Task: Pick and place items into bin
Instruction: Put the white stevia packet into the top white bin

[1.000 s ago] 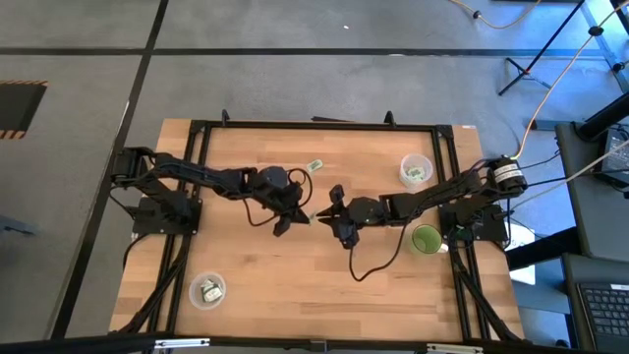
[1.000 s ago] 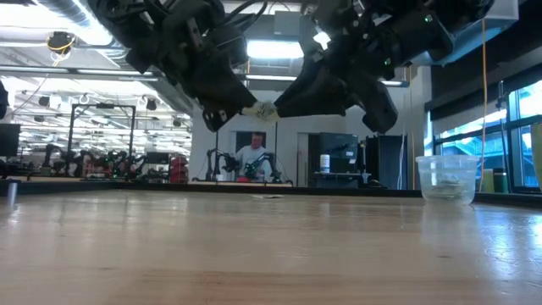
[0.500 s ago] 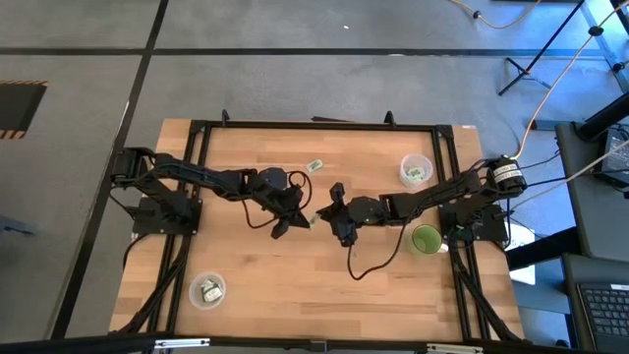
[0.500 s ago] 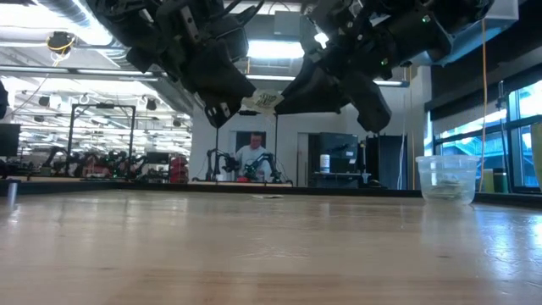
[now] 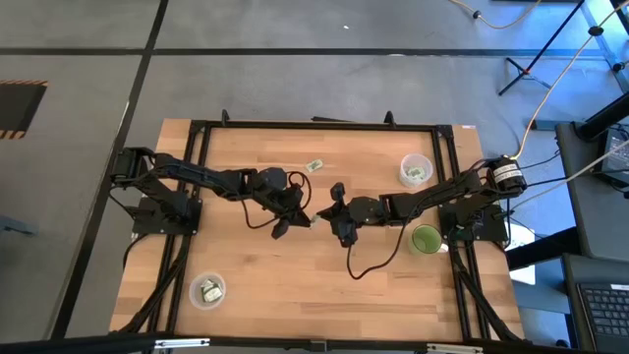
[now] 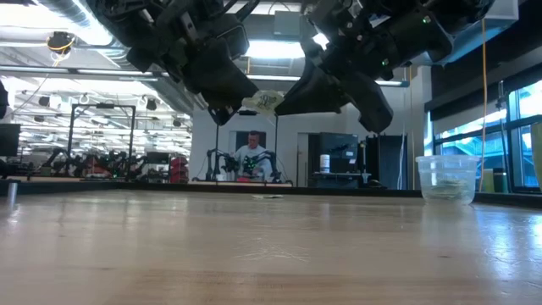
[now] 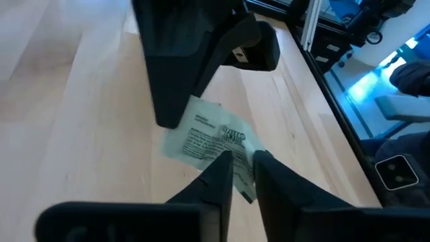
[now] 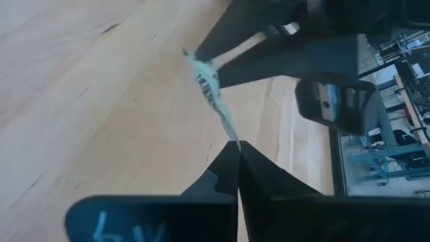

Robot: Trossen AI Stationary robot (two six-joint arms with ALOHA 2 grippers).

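One camera looks straight down on the whole table (image 5: 295, 285), another looks level across it into the room, and both close wrist cameras share the packet (image 7: 208, 138) between them.

Glossy wood table (image 5: 295, 265), printed paper packet (image 7: 208, 138), clear plastic cup (image 6: 447, 176).

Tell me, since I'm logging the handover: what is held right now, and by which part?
A pale green packet, raised above the table. The right hand is shut on one edge; the left hand is at the opposite edge, fingers slightly parted.
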